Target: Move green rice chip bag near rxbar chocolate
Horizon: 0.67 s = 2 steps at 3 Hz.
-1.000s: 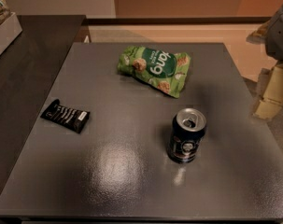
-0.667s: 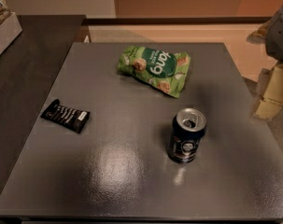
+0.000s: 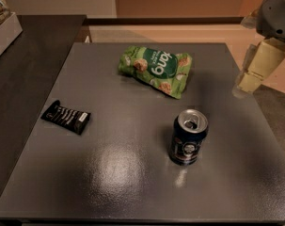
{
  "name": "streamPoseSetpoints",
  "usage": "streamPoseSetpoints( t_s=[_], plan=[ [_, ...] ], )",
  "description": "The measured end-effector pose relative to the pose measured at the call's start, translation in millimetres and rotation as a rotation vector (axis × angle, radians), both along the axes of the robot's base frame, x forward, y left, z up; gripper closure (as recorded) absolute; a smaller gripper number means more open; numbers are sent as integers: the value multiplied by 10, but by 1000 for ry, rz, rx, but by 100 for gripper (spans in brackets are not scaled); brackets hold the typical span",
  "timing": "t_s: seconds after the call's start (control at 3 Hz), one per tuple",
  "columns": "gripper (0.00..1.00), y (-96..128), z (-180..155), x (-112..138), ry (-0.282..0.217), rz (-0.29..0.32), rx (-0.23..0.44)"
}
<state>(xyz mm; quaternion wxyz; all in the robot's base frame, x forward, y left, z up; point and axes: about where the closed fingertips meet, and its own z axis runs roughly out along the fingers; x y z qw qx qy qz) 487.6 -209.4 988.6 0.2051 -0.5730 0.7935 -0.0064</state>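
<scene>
Green rice chip bag (image 3: 156, 68) lies flat at far center of the table (image 3: 132, 187), untouched, label up, so it looks open to a top grasp. Rxbar chocolate (image 3: 66, 117) lies flat at the left edge, well apart from the bag. 1 dark blue drink can (image 3: 188, 137) stands upright, opened, near-right of center. It is clear of the straight bag-to-bar line, so likely no obstacle.

End effector (image 3: 249, 84) hangs off the table's far right edge, above the floor and holding nothing. It is wide open.

Judgement: task not begun. The arm needs to reach left to the bag first. The crinkly bag may slip or deform when pinched.
</scene>
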Motion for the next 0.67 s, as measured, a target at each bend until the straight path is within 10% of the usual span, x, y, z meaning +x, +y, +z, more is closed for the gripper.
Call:
streamPoseSetpoints(
  t_s=[0.67],
  plan=[
    [0, 128, 85, 768, -59, -40, 78]
  ],
)
